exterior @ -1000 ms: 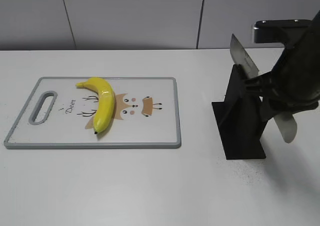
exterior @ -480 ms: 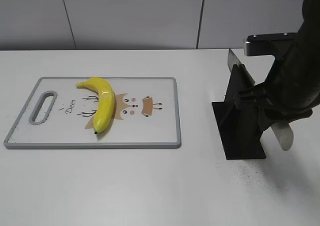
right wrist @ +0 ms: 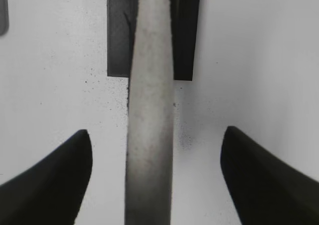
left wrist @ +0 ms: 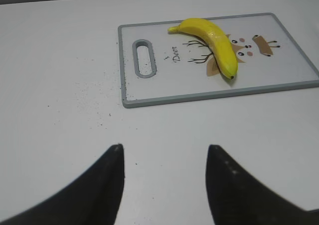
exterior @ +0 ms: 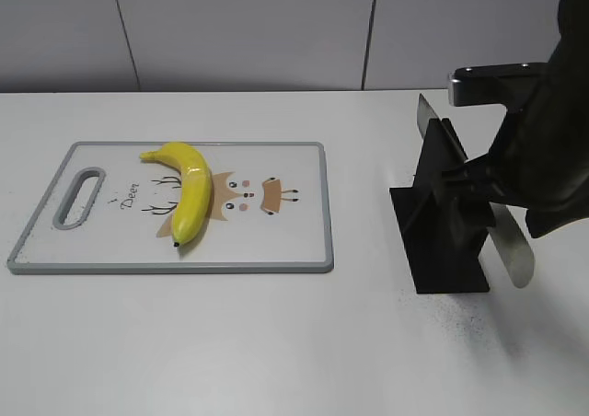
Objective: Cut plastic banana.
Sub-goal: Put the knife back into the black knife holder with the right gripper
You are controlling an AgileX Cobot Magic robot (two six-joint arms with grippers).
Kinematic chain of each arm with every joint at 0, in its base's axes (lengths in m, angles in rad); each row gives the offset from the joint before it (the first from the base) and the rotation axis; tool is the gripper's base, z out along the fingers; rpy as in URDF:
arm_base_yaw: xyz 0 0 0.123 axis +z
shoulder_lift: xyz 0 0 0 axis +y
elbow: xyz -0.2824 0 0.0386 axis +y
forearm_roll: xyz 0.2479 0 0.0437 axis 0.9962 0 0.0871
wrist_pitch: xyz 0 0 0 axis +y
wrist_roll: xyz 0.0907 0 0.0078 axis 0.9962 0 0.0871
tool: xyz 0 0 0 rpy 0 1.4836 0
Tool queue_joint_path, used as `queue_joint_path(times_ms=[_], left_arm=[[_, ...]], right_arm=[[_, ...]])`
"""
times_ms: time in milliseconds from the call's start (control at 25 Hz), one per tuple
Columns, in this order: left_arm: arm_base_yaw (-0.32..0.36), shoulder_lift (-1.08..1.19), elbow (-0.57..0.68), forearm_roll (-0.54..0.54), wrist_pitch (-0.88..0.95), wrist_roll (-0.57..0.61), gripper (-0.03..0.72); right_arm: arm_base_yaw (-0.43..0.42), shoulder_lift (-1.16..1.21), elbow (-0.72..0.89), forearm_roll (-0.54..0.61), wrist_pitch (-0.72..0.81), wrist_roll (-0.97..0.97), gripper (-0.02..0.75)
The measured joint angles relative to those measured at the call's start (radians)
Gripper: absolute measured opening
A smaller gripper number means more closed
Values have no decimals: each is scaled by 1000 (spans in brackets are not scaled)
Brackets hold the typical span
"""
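Observation:
The plastic banana (exterior: 189, 190) is glossy yellow and curved, and lies across the middle of the white cutting board (exterior: 294, 241). It also shows in the left wrist view (left wrist: 214, 41). A knife (exterior: 511, 255) rests slanted in a black stand (exterior: 442, 241), blade tip up and back. My right gripper (right wrist: 155, 131) is open, its jaws standing wide on either side of the knife's grey handle (right wrist: 149, 150) without touching it. My left gripper (left wrist: 164, 146) is open and empty over bare table, well short of the board (left wrist: 149, 98).
The board has a grey rim, a handle slot (exterior: 78, 197) at its left end and a deer drawing. The black stand sits right of the board. Dark specks dot the white table (exterior: 276, 342). A grey wall runs along the back.
The right arm has come lower and closer over the stand. The knife's blade tip has dropped and its handle sits lower. The banana and board have not moved.

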Motion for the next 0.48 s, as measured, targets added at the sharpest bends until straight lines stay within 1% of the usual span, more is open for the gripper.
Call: queue_joint_path(times_ms=[80, 160, 280, 480], left_arm=[[0, 0, 0, 0, 0, 0, 516], [0, 0, 0, 0, 0, 0, 516], [0, 0, 0, 0, 0, 0, 516], [0, 0, 0, 0, 0, 0, 516]], right_arm=[[0, -14, -6, 1, 0, -11, 637], [0, -38, -24, 3, 2, -24, 645], [0, -102, -49, 14, 7, -57, 646], [0, -286, -52, 24, 39, -121, 639]])
